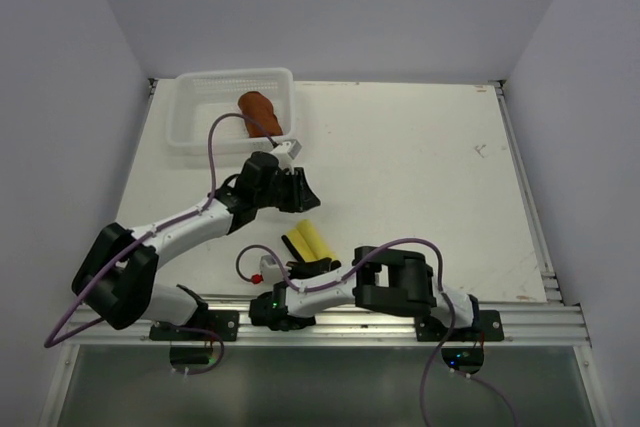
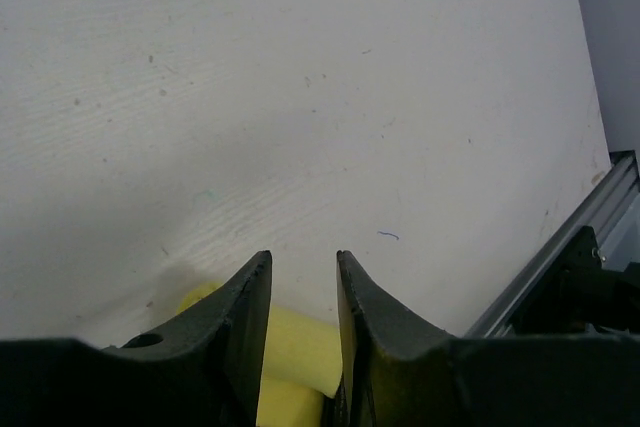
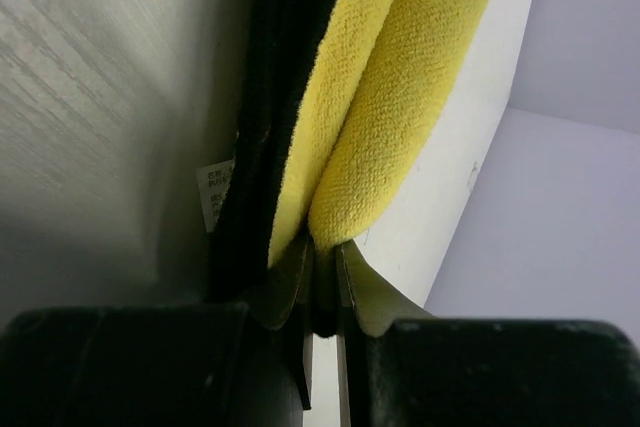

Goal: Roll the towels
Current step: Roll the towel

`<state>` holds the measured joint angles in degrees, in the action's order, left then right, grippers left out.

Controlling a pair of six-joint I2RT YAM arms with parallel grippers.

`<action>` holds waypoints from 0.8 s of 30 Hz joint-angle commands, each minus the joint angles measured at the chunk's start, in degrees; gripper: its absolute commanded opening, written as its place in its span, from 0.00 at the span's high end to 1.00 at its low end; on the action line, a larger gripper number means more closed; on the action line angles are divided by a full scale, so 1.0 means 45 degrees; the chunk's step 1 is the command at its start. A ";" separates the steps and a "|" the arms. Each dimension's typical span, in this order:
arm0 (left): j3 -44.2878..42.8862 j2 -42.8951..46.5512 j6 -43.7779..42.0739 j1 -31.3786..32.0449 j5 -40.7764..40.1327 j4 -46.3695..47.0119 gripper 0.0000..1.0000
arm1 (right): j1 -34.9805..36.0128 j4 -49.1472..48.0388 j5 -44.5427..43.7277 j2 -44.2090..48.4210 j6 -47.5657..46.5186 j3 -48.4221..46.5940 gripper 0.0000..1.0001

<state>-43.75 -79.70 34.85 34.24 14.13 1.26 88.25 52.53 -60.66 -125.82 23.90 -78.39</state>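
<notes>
1. Top external view, far left: a white mesh basket (image 1: 230,75) stands at the back-left of the table (image 1: 420,167). The rust-brown towel (image 1: 258,107) lies inside it, apparently bunched into a short roll.
2. The left gripper (image 1: 300,195) hovers just in front of the basket. In the left wrist view its jaws are parted with nothing between them. The yellow towel (image 2: 295,347) shows on the table just below the fingers (image 2: 240,327).
3. The yellow towel lies near the table's front edge, between the two grippers, part-rolled into two fat lobes. A dark hem (image 3: 285,67) runs down one side, with a small label (image 3: 214,197) beside it.
4. The right gripper (image 3: 325,265) is clenched on the near end of the yellow towel, at the crease between the lobes.
5. Handling, my judgement: light, limp terry with a grippy nap and nothing to break. It will likely sag, and the roll may spring open if let go. The best hold looks like the hemmed edge or the roll's end, pinching all layers together.
</notes>
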 commanded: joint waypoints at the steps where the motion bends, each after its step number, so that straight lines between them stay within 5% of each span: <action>1: 0.0306 0.0543 -0.0205 -0.0031 0.1877 0.0911 0.64 | 0.0077 -0.1107 0.1801 -0.0653 0.0002 -0.0256 1.00; 8: 0.0795 -0.0528 -0.0693 0.0125 0.3832 0.1655 0.69 | 0.0057 -0.1225 0.1977 -0.0673 -0.0116 -0.0236 1.00; 24: 0.2026 -0.2971 -0.0636 0.0223 0.2175 0.0952 0.74 | -0.0040 -0.1517 0.1646 0.0261 0.0390 0.0427 1.00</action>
<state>-36.75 -91.13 32.29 35.00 28.12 7.03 88.23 52.18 -60.51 -126.17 21.43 -78.43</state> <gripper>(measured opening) 0.263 0.110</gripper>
